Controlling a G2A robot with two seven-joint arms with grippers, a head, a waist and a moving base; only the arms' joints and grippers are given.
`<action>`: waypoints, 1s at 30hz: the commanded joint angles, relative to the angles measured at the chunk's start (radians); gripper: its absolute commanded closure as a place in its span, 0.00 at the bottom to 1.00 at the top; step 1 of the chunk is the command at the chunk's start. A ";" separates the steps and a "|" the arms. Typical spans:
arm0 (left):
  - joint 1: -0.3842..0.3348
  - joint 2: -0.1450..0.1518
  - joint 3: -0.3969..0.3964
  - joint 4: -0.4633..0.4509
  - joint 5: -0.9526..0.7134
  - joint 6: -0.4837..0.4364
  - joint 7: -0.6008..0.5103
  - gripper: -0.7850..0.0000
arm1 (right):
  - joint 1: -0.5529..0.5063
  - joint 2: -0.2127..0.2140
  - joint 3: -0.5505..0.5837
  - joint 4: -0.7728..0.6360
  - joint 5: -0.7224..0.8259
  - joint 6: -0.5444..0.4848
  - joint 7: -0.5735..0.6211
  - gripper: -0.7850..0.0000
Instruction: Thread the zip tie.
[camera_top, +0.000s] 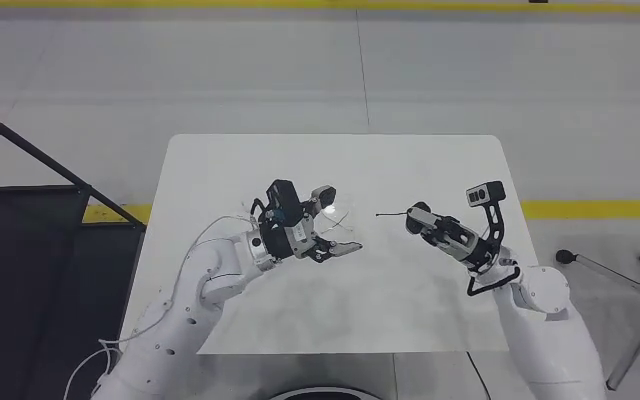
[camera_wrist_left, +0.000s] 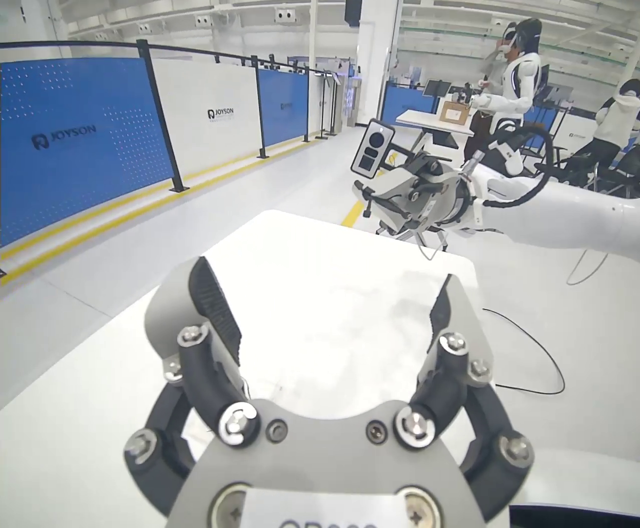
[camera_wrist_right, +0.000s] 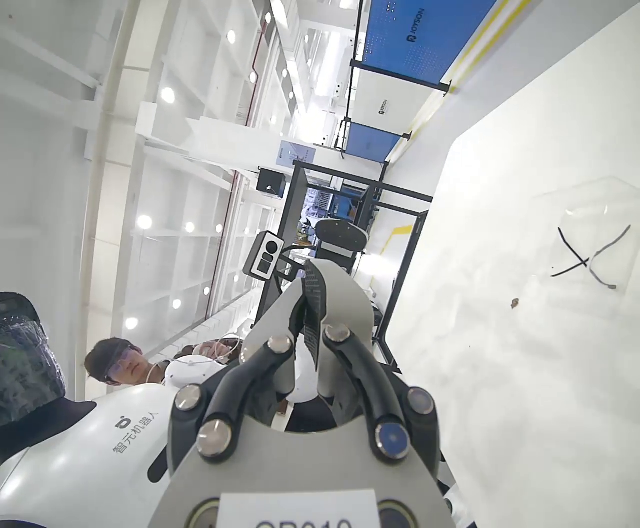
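We saw the left gripper (camera_wrist_left: 325, 300) spread wide, its ribbed black rubber pads (camera_wrist_left: 215, 305) apart, near a clear plastic sheet (camera_wrist_right: 560, 220) on the smooth white table (camera_top: 420, 300). Two thin black crossed zip ties (camera_wrist_right: 580, 260) lay on that sheet. The right gripper (camera_top: 411, 214) pinched a held zip tie (camera_top: 390, 213), a slim black strip jutting from its tip.

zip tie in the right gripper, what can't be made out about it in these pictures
- Top view: the zip tie is a thin line jutting from the right gripper; its head end is too small to tell.
- Right wrist view: the shut fingers hide the gripped part.
- Left wrist view: the zip tie is too far off to trace.
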 joint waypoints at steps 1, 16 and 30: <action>0.013 -0.001 0.003 -0.003 -0.023 0.009 -0.001 0.00 | 0.000 0.000 0.000 0.000 0.000 0.000 0.000 1.00; -0.025 -0.019 0.049 0.088 -0.605 -0.033 -0.156 0.00 | -0.093 -0.014 -0.004 -0.072 -0.166 -0.246 -0.312 1.00; -0.095 -0.052 0.158 0.141 -0.726 0.031 -0.182 0.00 | -0.131 -0.028 -0.045 -0.138 -0.343 -0.284 -0.493 1.00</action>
